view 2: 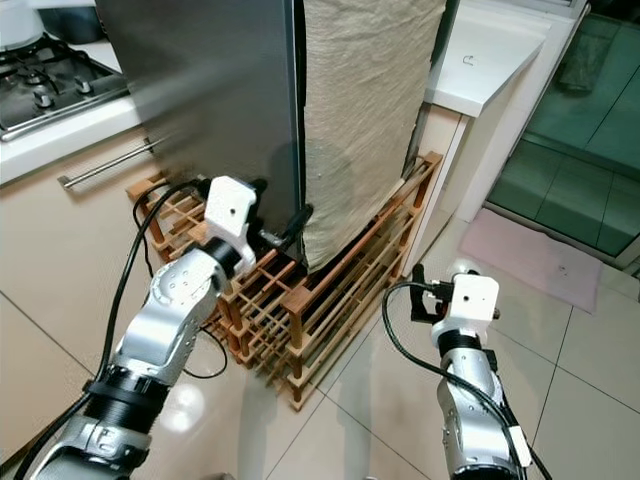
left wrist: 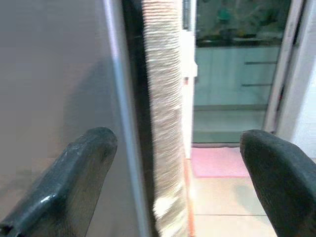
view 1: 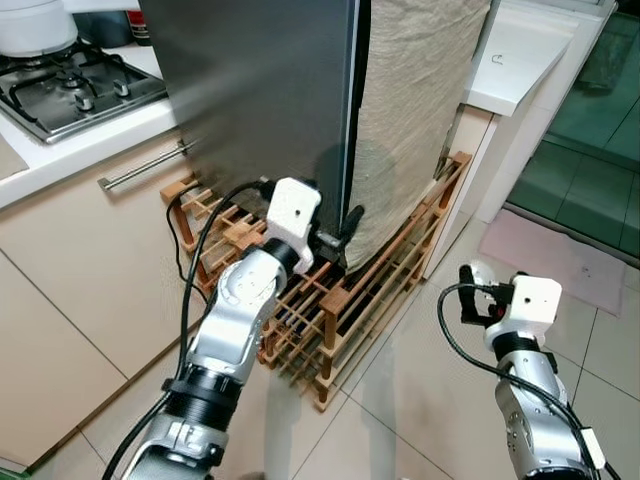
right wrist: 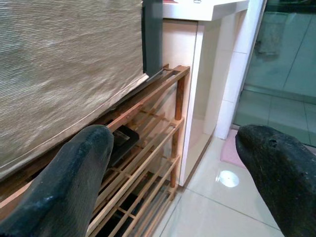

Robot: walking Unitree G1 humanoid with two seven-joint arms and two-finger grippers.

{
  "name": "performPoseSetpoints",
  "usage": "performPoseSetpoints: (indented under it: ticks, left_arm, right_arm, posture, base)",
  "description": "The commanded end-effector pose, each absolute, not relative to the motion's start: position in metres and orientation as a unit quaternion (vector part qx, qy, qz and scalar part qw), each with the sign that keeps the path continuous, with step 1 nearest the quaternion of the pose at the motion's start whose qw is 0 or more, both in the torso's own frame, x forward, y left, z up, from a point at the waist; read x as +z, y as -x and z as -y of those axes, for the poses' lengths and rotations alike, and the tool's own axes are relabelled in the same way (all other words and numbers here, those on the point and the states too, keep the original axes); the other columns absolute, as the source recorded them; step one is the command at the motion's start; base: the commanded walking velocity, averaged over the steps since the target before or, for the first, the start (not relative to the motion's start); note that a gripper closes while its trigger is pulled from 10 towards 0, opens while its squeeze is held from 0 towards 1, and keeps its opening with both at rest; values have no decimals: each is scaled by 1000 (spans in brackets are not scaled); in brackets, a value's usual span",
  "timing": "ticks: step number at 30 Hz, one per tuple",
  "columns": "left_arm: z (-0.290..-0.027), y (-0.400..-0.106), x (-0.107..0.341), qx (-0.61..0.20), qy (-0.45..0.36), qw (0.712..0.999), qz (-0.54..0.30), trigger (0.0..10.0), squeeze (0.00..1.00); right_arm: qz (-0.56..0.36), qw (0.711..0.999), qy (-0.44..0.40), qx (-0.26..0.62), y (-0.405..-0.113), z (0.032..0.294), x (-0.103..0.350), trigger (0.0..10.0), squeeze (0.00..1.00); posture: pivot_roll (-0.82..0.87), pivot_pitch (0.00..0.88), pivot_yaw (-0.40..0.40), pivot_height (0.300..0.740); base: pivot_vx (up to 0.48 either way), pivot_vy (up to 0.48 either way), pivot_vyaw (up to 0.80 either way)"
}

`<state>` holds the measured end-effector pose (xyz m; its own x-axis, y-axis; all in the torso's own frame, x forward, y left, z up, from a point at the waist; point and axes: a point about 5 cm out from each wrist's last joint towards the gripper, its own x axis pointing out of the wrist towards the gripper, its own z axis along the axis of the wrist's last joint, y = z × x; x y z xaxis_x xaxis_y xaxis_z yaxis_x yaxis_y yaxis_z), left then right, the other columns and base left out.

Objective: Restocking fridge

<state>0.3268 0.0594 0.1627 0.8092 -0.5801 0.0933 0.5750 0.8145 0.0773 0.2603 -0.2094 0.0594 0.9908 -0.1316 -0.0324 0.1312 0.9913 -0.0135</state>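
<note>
left fingers at the fridge door edge, door not yet opened

the two black fingers of the left gripper [view 1: 346, 232] are spread wide. in the left wrist view one finger is low on the left and the other low on the right, and the metal edge of the door runs between them. in the left eye view the fingertips are in the centre of the frame, at the lower corner of the grey fridge door [view 1: 260, 90]; i cannot tell if they touch it. the right gripper [view 2: 418, 292] hangs at the lower right of the right eye view, fingers also wide apart, holding nothing, over the tiled floor [view 2: 560, 380].

the fridge fills the upper centre of the frame. it stands on a wooden rack [view 1: 340, 300], and a beige woven cloth [view 1: 415, 110] hangs over its side.

in my judgement the door is stiff, heavy and smooth, so the fingers may slip on the flat metal. the best hold is probably the narrow vertical edge, where the dark gap beside the cloth begins. a magnetic seal will likely resist at first. the cloth is soft and could be caught by a finger.

no handle can be made out. the top of the fridge is cut off, and its inside is hidden. the items for restocking cannot be pointed to from here. a small dark object lies under the cloth on the rack, but it is not clear what it is. a stove [view 1: 70, 85] is at the upper left.
</note>
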Motion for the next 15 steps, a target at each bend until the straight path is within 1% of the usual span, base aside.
performPoseSetpoints:
  ticks: [1, 4, 6, 15]
  left_arm:
    - [-54, -329, 163, -317, -14, 947, 43, 10000, 0]
    - [-47, -332, 171, -322, -2, 945, 47, 10000, 0]
    - [-42, -335, 175, -323, -8, 945, 52, 10000, 0]
    - [-41, -345, 176, -320, -21, 946, 43, 10000, 0]
  right_arm:
    - [-15, 998, 12, -66, -260, 211, 59, 10000, 0]
    - [-16, 998, 13, -67, -259, 211, 58, 10000, 0]
    - [-17, 998, 13, -67, -259, 211, 58, 10000, 0]
    - [-20, 998, 15, -66, -253, 211, 56, 10000, 0]
  posture:
    - [88, 0, -6, 732]
    - [83, 0, -6, 732]
    - [82, 0, -6, 732]
    - [68, 0, -1, 732]
  base:
    - [0, 0, 0]
    - [0, 0, 0]
    - [0, 0, 0]
    - [0, 0, 0]
